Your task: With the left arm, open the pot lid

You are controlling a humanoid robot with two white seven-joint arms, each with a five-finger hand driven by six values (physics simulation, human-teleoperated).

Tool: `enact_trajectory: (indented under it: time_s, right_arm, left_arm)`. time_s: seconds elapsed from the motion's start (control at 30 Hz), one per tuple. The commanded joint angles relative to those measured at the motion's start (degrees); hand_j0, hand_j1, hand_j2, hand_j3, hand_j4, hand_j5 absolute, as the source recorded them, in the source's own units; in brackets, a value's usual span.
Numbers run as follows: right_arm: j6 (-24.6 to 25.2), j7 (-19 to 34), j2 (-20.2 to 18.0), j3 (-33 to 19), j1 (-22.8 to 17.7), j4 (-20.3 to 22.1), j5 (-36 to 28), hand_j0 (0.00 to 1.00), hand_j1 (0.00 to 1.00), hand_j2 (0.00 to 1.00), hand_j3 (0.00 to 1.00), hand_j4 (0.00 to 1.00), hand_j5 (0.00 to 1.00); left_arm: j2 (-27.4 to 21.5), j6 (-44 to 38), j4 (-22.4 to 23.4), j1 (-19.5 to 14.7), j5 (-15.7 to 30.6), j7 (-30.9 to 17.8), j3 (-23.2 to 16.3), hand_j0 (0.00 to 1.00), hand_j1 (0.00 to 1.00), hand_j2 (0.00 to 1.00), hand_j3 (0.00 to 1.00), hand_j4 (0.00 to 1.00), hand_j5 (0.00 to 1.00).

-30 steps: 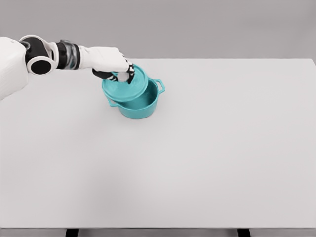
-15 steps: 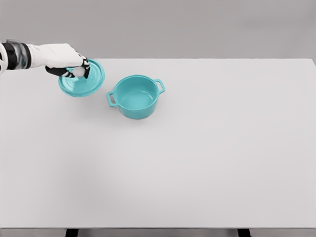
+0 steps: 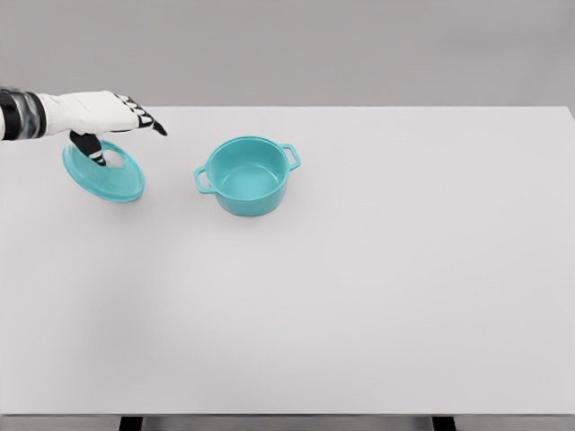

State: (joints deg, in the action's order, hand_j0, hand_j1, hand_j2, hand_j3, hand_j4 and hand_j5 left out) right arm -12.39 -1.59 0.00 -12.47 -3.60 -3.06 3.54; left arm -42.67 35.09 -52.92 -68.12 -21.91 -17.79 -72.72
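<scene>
Table point(image 3: 359, 305) is seen white and wide, bare at the near edge. Further back, left of centre, the pot point(image 3: 247, 175) is set upright and uncovered — teal, with two side handles. Well to its left the lid point(image 3: 103, 171) is found tilted, apart from the pot. Above it the left hand point(image 3: 94, 115) is held with fingers point(image 3: 144, 118) stretched out flat — only the thumb is lowered toward the lid's knob; a grip cannot be told.
</scene>
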Motion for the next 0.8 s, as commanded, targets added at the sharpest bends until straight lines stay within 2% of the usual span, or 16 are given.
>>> enact_trajectory:
  time_s: [0.0, 0.13, 0.17, 0.27, 0.4, 0.47, 0.53, 0.63, 0.67, 0.77]
  right_arm:
    - [0.0, 0.0, 0.0, 0.0, 0.0, 0.0, 0.0, 1.00, 1.00, 1.00, 1.00, 1.00, 1.00]
    - [0.0, 0.0, 0.0, 0.0, 0.0, 0.0, 0.0, 1.00, 1.00, 1.00, 1.00, 1.00, 1.00]
    - [0.0, 0.0, 0.0, 0.0, 0.0, 0.1, 0.0, 1.00, 1.00, 1.00, 1.00, 1.00, 1.00]
    - [0.0, 0.0, 0.0, 0.0, 0.0, 0.1, 0.0, 1.00, 1.00, 1.00, 1.00, 1.00, 1.00]
    - [0.0, 0.0, 0.0, 0.0, 0.0, 0.0, 0.0, 1.00, 1.00, 1.00, 1.00, 1.00, 1.00]
    - [0.0, 0.0, 0.0, 0.0, 0.0, 0.0, 0.0, 1.00, 1.00, 1.00, 1.00, 1.00, 1.00]
    - [0.0, 0.0, 0.0, 0.0, 0.0, 0.0, 0.0, 1.00, 1.00, 1.00, 1.00, 1.00, 1.00]
    - [0.0, 0.0, 0.0, 0.0, 0.0, 0.0, 0.0, 1.00, 1.00, 1.00, 1.00, 1.00, 1.00]
    - [0.0, 0.0, 0.0, 0.0, 0.0, 0.0, 0.0, 1.00, 1.00, 1.00, 1.00, 1.00, 1.00]
    - [0.0, 0.0, 0.0, 0.0, 0.0, 0.0, 0.0, 1.00, 1.00, 1.00, 1.00, 1.00, 1.00]
  left_arm:
    - [0.0, -0.1, 0.0, 0.1, 0.2, 0.0, 0.3, 1.00, 1.00, 1.00, 1.00, 1.00, 1.00]
    - [0.0, -0.1, 0.0, 0.3, 0.0, 0.0, 0.2, 1.00, 1.00, 1.00, 1.00, 1.00, 1.00]
    - [0.0, -0.1, 0.0, 1.4, -0.1, -0.1, 0.2, 1.00, 1.00, 1.00, 1.00, 1.00, 1.00]
    - [0.0, -0.1, 0.0, 1.1, -5.2, -0.1, 0.4, 1.00, 1.00, 1.00, 1.00, 1.00, 1.00]
    - [0.0, -0.1, 0.1, 0.8, -5.2, -0.1, 0.7, 1.00, 1.00, 1.00, 1.00, 1.00, 1.00]
    - [-1.9, -0.1, 0.1, 1.7, -4.7, 0.1, 5.3, 1.00, 1.00, 1.00, 1.00, 1.00, 1.00]
    - [-3.6, -0.1, 0.1, 1.8, -3.7, 0.2, 7.9, 1.00, 1.00, 1.00, 1.00, 1.00, 1.00]
    - [-7.5, -0.1, 0.1, 5.5, -1.5, 0.3, 13.9, 1.00, 1.00, 1.00, 1.00, 1.00, 1.00]
    - [-8.8, -0.1, 0.1, 6.2, -1.2, 0.3, 15.2, 1.00, 1.00, 1.00, 1.00, 1.00, 1.00]
    - [-9.6, -0.1, -0.2, 7.7, -1.9, 0.0, 15.4, 1.00, 1.00, 1.00, 1.00, 1.00, 1.00]
